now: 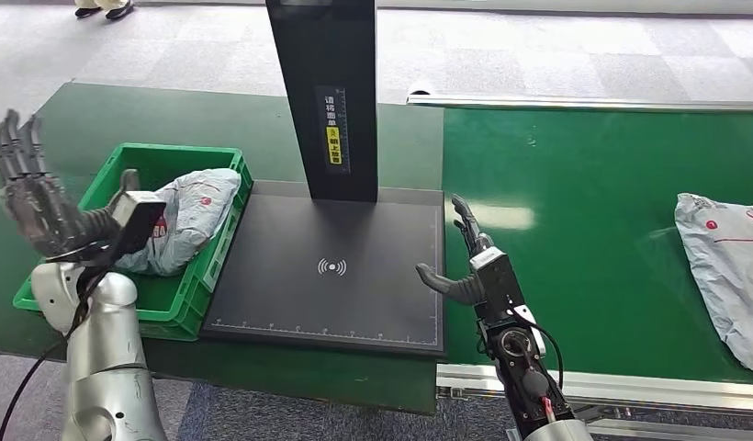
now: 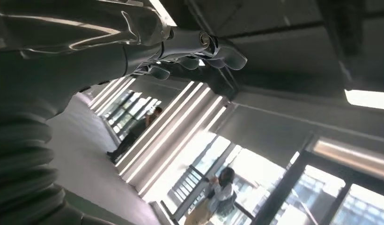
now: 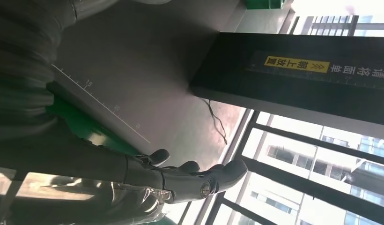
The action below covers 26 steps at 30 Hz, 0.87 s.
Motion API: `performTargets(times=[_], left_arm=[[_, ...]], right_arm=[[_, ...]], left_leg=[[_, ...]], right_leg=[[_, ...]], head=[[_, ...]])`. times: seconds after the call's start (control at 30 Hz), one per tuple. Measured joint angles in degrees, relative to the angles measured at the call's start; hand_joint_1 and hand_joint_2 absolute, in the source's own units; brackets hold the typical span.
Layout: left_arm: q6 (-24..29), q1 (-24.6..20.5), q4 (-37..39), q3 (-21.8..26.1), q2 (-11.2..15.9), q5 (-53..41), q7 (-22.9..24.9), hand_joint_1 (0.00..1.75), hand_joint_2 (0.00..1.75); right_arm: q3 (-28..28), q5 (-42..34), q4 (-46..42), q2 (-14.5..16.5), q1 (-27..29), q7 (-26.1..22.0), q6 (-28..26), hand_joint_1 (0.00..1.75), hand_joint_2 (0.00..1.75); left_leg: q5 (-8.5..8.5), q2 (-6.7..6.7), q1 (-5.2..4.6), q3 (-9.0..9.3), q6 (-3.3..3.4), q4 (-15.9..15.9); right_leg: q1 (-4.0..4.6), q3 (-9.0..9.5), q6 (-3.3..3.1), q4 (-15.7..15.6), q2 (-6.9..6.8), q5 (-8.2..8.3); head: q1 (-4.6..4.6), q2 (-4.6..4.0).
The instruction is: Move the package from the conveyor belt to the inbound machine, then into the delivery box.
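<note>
1. Left hand (image 1: 38, 207) is raised above the near-left corner of the green plastic delivery box (image 1: 221, 230), fingers spread apart, holding nothing.
2. Right hand (image 1: 465, 266) hovers at the right edge of the flat black scanner pad of the inbound machine (image 1: 331, 276), fingers apart, thumb out toward the pad, empty.
3. One grey plastic mailer package (image 1: 185, 220) already lies inside the delivery box, leaning on its right wall.
4. Second grey mailer package with a red logo (image 1: 726, 266) lies flat on the green conveyor belt (image 1: 584, 202), far right, well apart from the right hand.
5. Step in hand, as I judge: reach right for the belt package.
6. Doing it well: keep fingers wide until over the bag, come down on its near-left part, pinch the slack film rather than pressing flat.
7. Lift clear of the belt edge before swinging to the pad; bag is floppy and may sag or slip.
8. Steer clear of the black upright scanner post (image 1: 327, 92).
</note>
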Motion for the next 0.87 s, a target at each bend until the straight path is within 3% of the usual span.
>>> performTargets(times=[0.17,0.3,0.4,0.47,0.57,0.63,0.77,0.87], left_arm=[[0.01,1.78,-12.60,0.26,-3.68,11.66,-1.36,0.00,0.00],[-0.01,3.52,-17.67,-3.99,-5.68,17.77,-1.57,0.00,1.75],[-0.39,5.54,-16.14,-10.54,-5.53,27.60,-1.52,0.00,1.75],[-4.20,7.14,-13.61,-16.76,-4.54,38.34,-0.52,0.00,1.75],[-20.94,9.58,-10.18,-26.08,-2.41,58.74,3.51,0.00,1.75],[-30.85,11.14,-8.32,-31.17,-0.96,67.10,5.38,0.00,1.75],[-42.47,12.57,-4.36,-38.39,1.72,74.24,9.14,0.00,1.75],[-47.66,12.69,-0.96,-42.14,3.29,76.97,11.08,0.00,1.75]], right_arm=[[0.25,-0.52,0.39,-0.08,-0.06,-0.68,-0.45,0.00,1.75],[0.27,-0.85,0.38,-0.18,-0.01,-0.91,-0.64,0.00,1.75],[0.28,-1.67,-0.09,-0.51,0.27,-0.94,-0.90,0.00,1.75],[0.27,-2.31,-0.56,-0.98,0.47,-0.95,-0.89,0.00,1.75],[0.28,-3.04,-0.74,-1.59,0.46,-1.06,-0.22,0.00,1.75],[0.33,-3.35,-0.73,-1.76,0.32,-1.23,0.03,0.00,1.75],[0.36,-4.16,-0.90,-1.69,0.22,-1.55,-0.36,0.00,1.75],[0.36,-4.95,-1.38,-1.49,0.15,-1.08,-0.42,0.00,1.75]], left_leg=[[0.00,-0.08,0.01,-0.01,0.00,0.00],[0.00,-0.06,-0.01,0.01,0.00,0.01],[0.00,-0.09,-0.02,0.03,0.01,0.02],[0.00,-0.11,-0.02,0.03,0.01,0.02],[-0.01,-0.06,-0.02,0.02,0.01,0.01],[-0.01,-0.03,-0.02,0.02,0.01,0.01],[-0.04,-0.03,-0.01,0.01,0.00,0.01],[-0.04,-0.02,-0.01,0.00,0.00,0.00]], right_leg=[[0.01,0.02,0.00,0.00,-0.08,0.00],[-0.02,0.02,0.00,-0.01,-0.07,0.00],[-0.04,0.03,0.00,-0.03,-0.08,0.00],[-0.04,0.05,0.00,-0.03,-0.08,0.00],[-0.03,0.06,0.02,-0.03,-0.05,0.02],[-0.03,0.05,0.02,-0.02,-0.02,0.02],[-0.03,0.02,0.02,-0.02,-0.01,0.01],[-0.03,0.01,0.02,-0.02,-0.01,0.01]], head=[[0.00,0.00],[0.00,0.00],[0.00,0.00],[0.00,0.00],[-0.01,0.00],[0.00,0.00],[-0.01,0.00],[-0.01,0.00]])
